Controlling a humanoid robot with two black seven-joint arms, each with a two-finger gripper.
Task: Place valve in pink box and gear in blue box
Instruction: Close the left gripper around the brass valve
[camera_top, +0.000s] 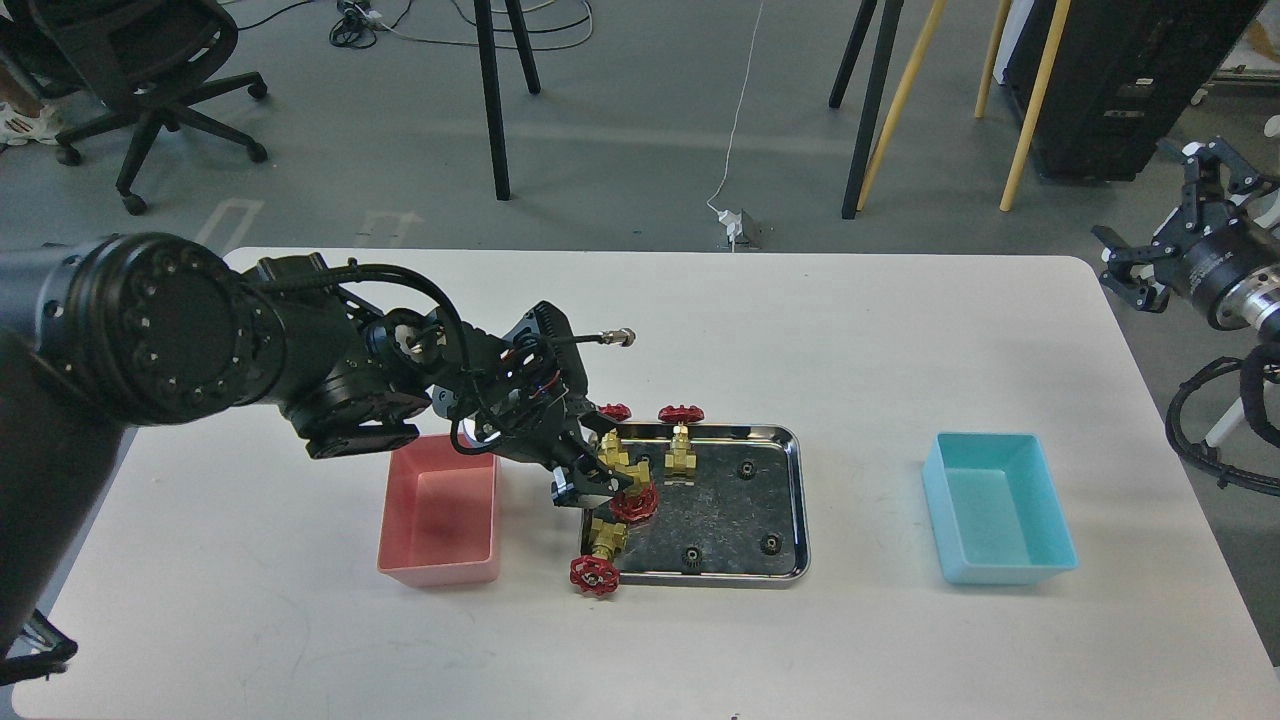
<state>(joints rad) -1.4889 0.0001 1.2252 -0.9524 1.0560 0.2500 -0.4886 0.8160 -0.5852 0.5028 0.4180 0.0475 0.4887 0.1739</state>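
Note:
My left gripper (597, 482) is low over the left end of the steel tray (801, 500), shut on a brass valve (620, 466) with a red handwheel. Three more valves are there: one upright at the tray's back (681, 440), one partly hidden behind my gripper (613, 411), and one over the tray's front left rim (598, 560). Small black gears (746, 468) lie in the tray. The pink box (440, 510) is just left of my left gripper. The blue box (1000, 505) is to the right. My right gripper (1170, 225) is open, past the table's right edge.
The white table (850, 330) carries the boxes and the tray. Beyond its far edge are an office chair (150, 60), black stand legs (495, 100) and wooden legs (1030, 100). A black cable loop (1200, 420) hangs by the right edge.

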